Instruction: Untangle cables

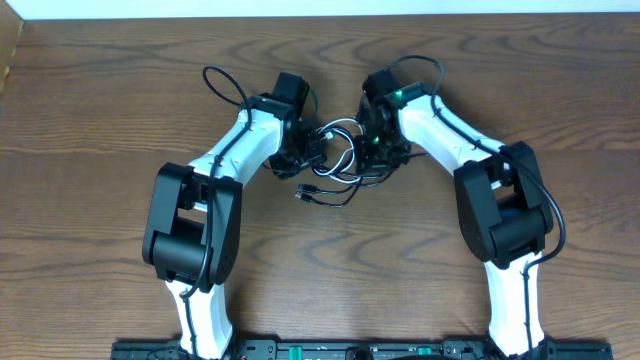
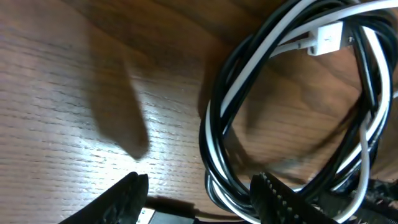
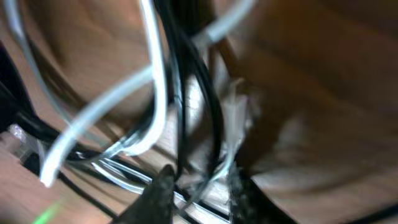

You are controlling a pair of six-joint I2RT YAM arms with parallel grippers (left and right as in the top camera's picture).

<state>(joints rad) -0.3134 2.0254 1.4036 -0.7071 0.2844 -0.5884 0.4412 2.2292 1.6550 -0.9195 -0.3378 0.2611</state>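
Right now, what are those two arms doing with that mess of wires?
A robot is untangling a knot of thin white and black cables on a wooden table. The left gripper stands open at the edge of the coil, one loop between its fingers. The right gripper has strands between its fingers, but blur hides whether it grips.

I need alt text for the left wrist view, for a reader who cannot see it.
A coil of black and white cables lies on a wooden table, filling the right side, with a white plug end near the top. At the bottom edge, the open left gripper has its dark fingertips on either side of the coil's lower strands.
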